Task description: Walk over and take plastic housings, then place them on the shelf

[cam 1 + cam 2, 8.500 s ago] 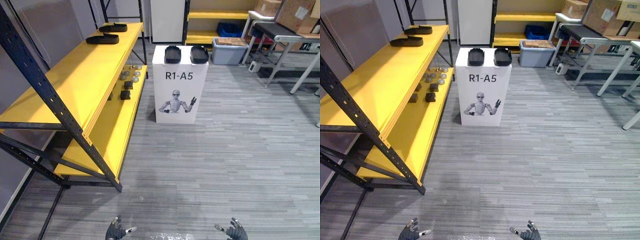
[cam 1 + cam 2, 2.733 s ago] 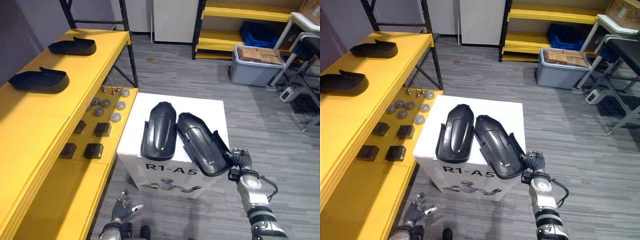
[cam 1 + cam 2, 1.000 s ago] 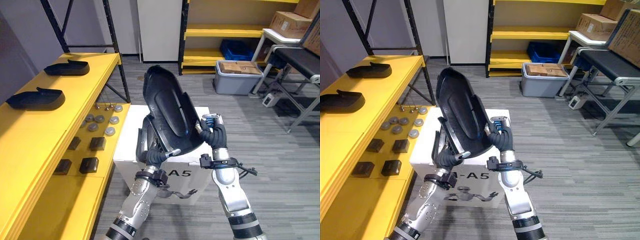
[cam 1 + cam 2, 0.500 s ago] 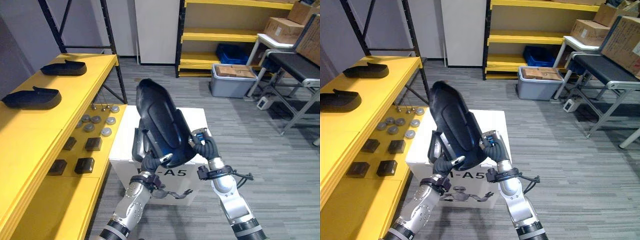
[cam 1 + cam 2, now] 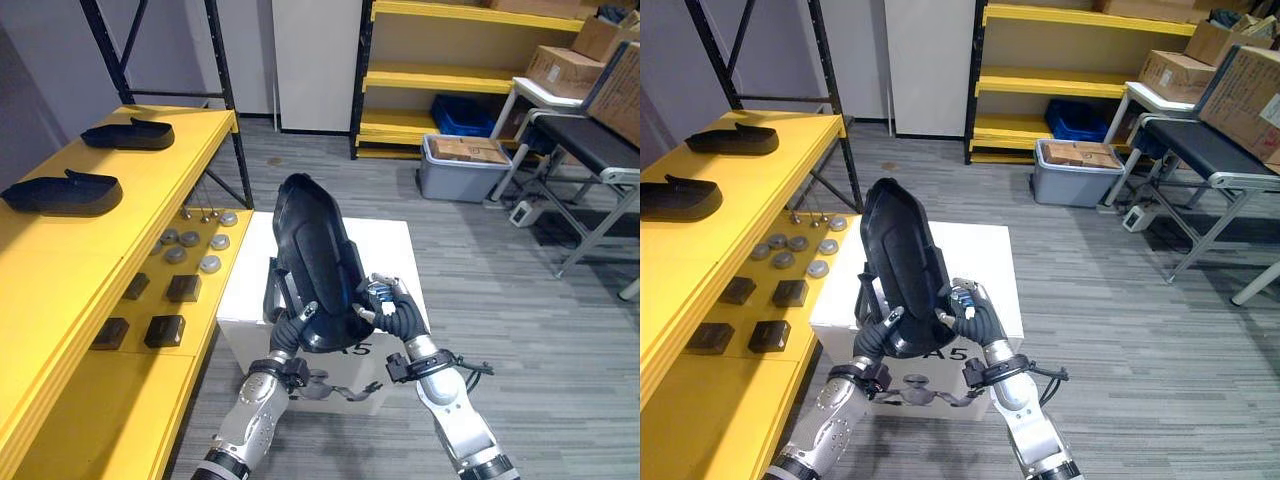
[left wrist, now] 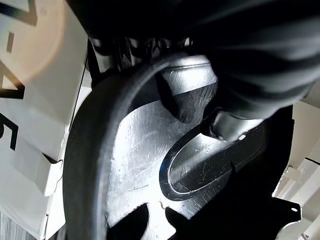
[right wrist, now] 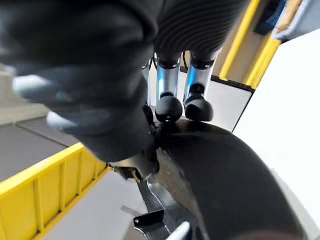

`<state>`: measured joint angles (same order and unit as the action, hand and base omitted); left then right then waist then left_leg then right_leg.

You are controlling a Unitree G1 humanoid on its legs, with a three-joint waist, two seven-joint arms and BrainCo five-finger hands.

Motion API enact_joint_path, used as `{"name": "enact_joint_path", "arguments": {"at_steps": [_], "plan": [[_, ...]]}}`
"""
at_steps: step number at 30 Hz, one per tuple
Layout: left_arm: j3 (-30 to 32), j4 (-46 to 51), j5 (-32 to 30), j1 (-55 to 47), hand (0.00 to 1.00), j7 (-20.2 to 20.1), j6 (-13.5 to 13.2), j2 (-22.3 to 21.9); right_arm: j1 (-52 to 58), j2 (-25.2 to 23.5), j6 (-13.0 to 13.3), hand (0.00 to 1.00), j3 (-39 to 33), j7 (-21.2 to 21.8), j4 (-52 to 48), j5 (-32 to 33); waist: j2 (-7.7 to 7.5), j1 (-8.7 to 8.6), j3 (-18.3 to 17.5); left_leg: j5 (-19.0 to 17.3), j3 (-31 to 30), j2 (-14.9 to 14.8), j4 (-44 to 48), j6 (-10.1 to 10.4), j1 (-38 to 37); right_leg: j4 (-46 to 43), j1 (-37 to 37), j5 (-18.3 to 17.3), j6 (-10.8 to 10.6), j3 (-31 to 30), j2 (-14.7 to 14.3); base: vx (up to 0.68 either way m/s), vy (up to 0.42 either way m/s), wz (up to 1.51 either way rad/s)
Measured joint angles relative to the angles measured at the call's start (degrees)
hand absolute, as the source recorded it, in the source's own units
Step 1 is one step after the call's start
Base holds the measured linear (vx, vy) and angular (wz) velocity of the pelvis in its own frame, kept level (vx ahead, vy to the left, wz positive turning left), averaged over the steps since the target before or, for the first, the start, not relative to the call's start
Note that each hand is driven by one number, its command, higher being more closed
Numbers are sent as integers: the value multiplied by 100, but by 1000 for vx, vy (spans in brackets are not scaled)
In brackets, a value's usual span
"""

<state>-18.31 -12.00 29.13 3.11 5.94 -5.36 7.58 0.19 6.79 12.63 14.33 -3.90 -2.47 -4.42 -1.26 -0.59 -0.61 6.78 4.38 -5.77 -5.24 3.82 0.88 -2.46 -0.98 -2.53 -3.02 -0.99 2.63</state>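
Lowered slightly since half a second ago, the plastic housing (image 5: 312,250) stands nearly upright over the white box (image 5: 395,245). The left hand (image 5: 290,335) curls round its rim at seven o'clock, the right hand (image 5: 390,310) grips at four. It looks light, stiff and slick, so the rims seem safest. The yellow shelf (image 5: 60,270) lies at nine o'clock.

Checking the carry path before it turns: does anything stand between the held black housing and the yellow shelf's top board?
Nothing visible does. The left hand and right hand hold the housing above the white box. The yellow shelf has a bare near board, and two other housings lie farther back.
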Motion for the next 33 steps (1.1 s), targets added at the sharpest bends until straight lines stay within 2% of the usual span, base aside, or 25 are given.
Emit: {"name": "enact_joint_path", "arguments": {"at_steps": [4, 6, 8, 11, 15, 16, 18, 21, 24, 29, 31, 32, 33], "plan": [[274, 468, -473, -179, 100, 31, -2, -292, 39, -286, -3, 0, -554, 83, -443, 647, 1, 7, 0, 0, -4, 4, 0, 1, -7, -6, -5, -3, -4, 3, 1, 0, 0, 0], [498, 797, -640, -348, 100, 11, -30, -439, 24, -465, 31, 0, -1476, -35, -899, 1228, 1, 5, 0, -1, -9, 13, 0, 2, -24, -7, -6, -7, -10, 6, 7, 0, 0, 0], [642, 933, -718, -468, 100, 7, -57, -461, 25, -462, 132, 0, -2091, -155, -1035, 1577, 3, -2, -1, -4, -12, 22, -1, 4, -39, -7, -6, -15, -20, 9, 14, 0, 0, 0], [957, 1035, -804, -691, 100, 13, -66, -462, 43, -446, 284, 0, -3070, -397, -1059, 2139, 4, -28, -2, -9, -11, 26, -2, 11, -49, -5, -12, -24, -33, 9, 20, 0, 0, 0], [1241, 1196, -871, -967, 100, 13, -66, -472, 405, -421, 399, 0, -3665, -535, -664, 2426, 8, -66, -4, -13, -11, 33, -2, 16, -48, -1, -12, -36, -51, 11, 30, 0, 0, 0], [1243, 1219, -879, -990, 100, 13, -66, -472, 442, -421, 398, 0, -3683, -535, -583, 2421, 7, -68, -4, -13, -11, 34, -2, 16, -47, -1, -11, -36, -51, 12, 31, 0, 0, 0], [1338, 1426, -927, -1169, 100, -25, -67, -487, 725, -422, 291, 0, -3808, -522, 219, 2249, 13, -80, -7, -15, -27, 46, -3, 17, -28, 2, -5, -36, -51, 24, 41, 0, 0, 2], [1519, 1592, -1111, -1381, 100, -122, -97, -531, 1046, -423, -41, 0, -3898, -413, 1437, 1955, 32, -118, -9, -28, -57, 55, -2, 31, 1, 8, 0, -34, -47, 44, 53, 0, 0, 5], [1654, 1603, -1262, -1565, 100, -152, -121, -535, 1326, -430, -252, 0, -3900, -268, 2572, 1865, 55, -116, -2, -31, -70, 56, -1, 33, 30, 6, -15, -33, -42, 51, 53, 0, 0, 0], [1711, 1605, -1361, -1945, 100, -207, -129, -565, 1582, -478, -420, 0, -3878, -19, 3821, 1812, 96, -129, 36, -25, -170, 71, -1, 26, -3, 4, -98, -58, -43, 178, 68, 0, -1, 11], [1739, 1605, -1361, -2124, 100, -278, -129, -569, 1632, -489, -473, 0, -3717, 126, 4137, 1811, 116, -108, 45, -26, -218, 69, -2, 27, -27, -1, -110, -77, -48, 230, 67, -37, -5, 33], [1733, 1608, -1358, -2313, 100, -367, -129, -656, 1645, -545, -577, 0, -3220, 404, 4606, 1728, 85, 24, 146, -55, -453, 114, -3, 28, -19, -57, -295, -193, -99, 541, 108, -52, -6, 79], [1733, 1643, -1354, -2311, 100, -364, -129, -692, 1640, -558, -598, 0, -3096, 421, 4614, 1698, 94, 24, 170, -54, -532, 141, -2, 26, 23, -114, -291, -246, -118, 686, 150, -60, 2, 95]]}}
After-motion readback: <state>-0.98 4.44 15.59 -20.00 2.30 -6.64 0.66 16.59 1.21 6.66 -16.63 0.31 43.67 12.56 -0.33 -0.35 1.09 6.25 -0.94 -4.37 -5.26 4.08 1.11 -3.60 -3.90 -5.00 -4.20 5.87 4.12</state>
